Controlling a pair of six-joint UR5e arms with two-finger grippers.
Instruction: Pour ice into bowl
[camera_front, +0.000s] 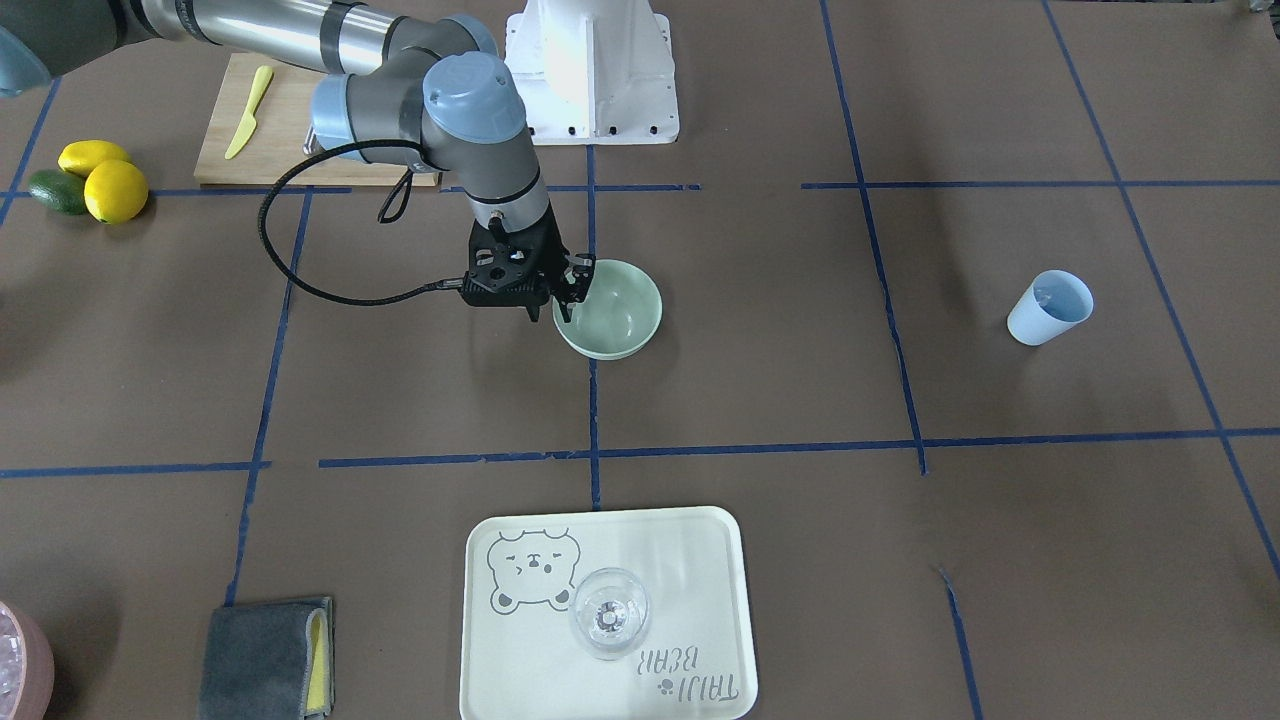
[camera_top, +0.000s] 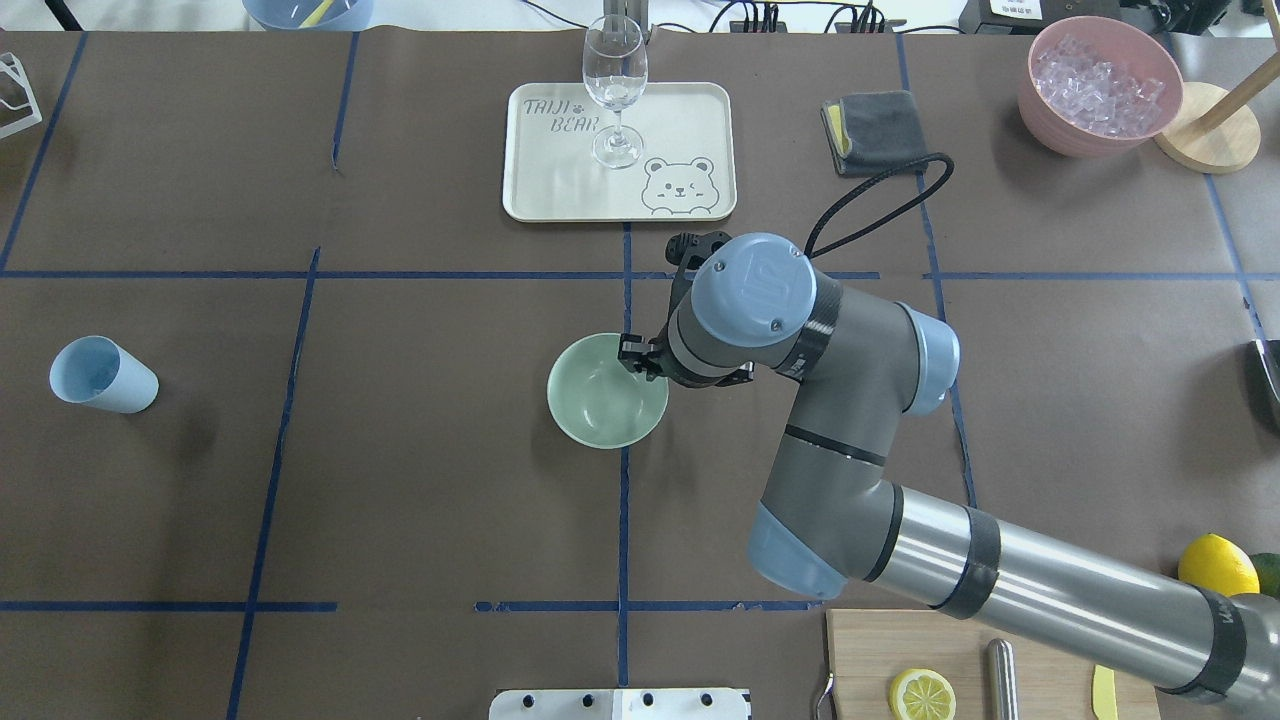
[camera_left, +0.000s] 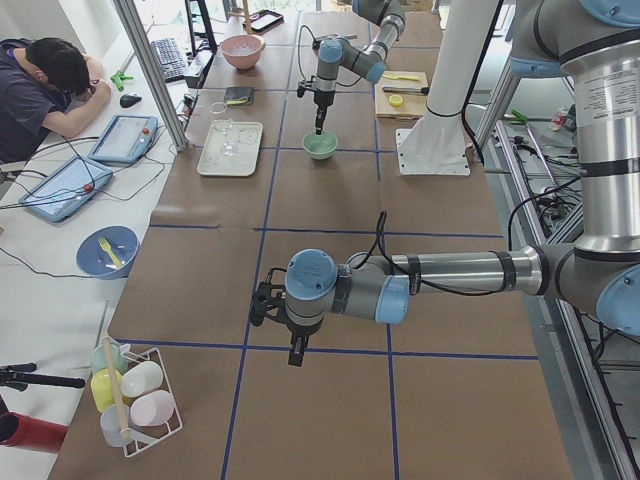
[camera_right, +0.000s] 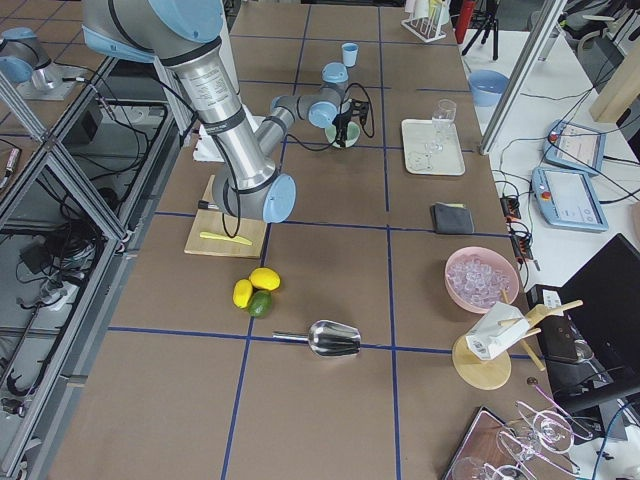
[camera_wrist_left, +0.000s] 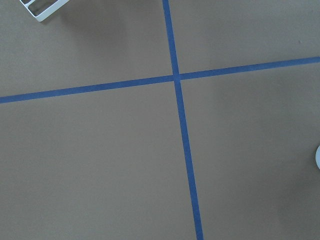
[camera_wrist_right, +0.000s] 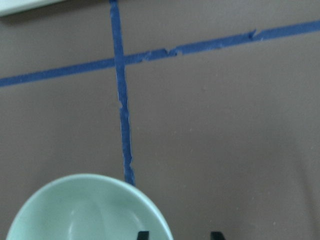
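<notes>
The pale mint-green bowl (camera_front: 622, 322) stands upright at the table's middle and looks empty; it also shows in the overhead view (camera_top: 598, 408) and the right wrist view (camera_wrist_right: 75, 210). My right gripper (camera_front: 572, 300) hangs open at its rim (camera_top: 636, 358), one finger over the inside and one outside (camera_wrist_right: 179, 235). Clear ice cubes (camera_top: 1095, 78) fill the pink container (camera_right: 482, 278). The light blue cup (camera_front: 1048, 307) stands far off; a pale glint shows inside, and I cannot tell what it is. My left gripper (camera_left: 292, 352) hovers well above bare table; I cannot tell if it is open or shut.
A cream tray (camera_front: 705, 545) holds a clear wine glass (camera_front: 610, 612) near the operators' edge. A grey cloth (camera_front: 265, 655) lies beside it. A cutting board (camera_front: 290, 140) and lemons (camera_front: 105, 182) sit near the base. A metal scoop (camera_right: 335, 338) lies near the pink container.
</notes>
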